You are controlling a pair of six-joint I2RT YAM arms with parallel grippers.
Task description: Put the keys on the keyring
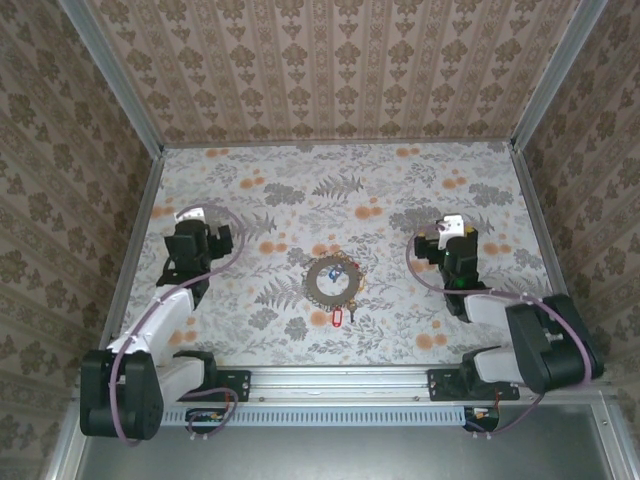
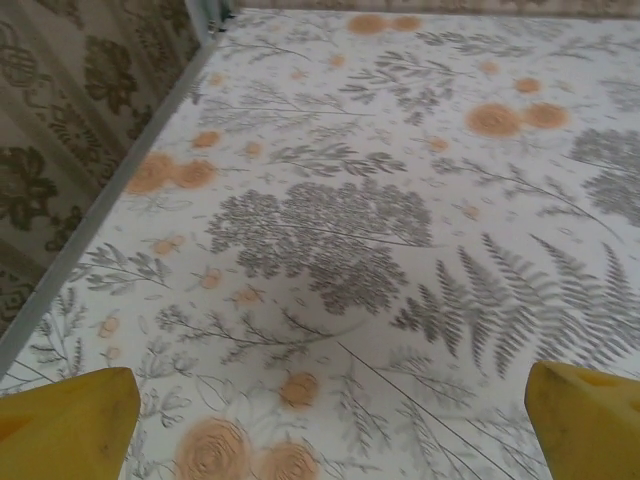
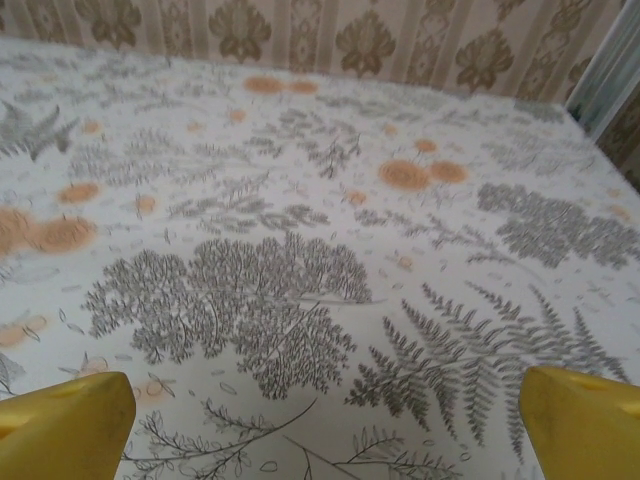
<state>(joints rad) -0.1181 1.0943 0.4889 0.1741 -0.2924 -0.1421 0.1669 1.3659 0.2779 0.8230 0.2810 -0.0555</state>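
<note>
The keyring [image 1: 311, 283] is laid on the floral counter [image 1: 400, 330] midway between the arms. A red-tagged key [image 1: 338, 317] is seen at its near edge, and possibly a blue-tagged key [image 1: 335, 272] inside it. The jaws of the left gripper [image 2: 330, 430] and the right gripper [image 3: 325, 425] are held wide apart.

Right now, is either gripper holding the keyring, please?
No, the keyring lies free on the table, and the left gripper and right gripper are both open and empty.

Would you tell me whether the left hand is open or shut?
Open: the left hand has its yellow fingertips far apart, the table visible between them.
</note>
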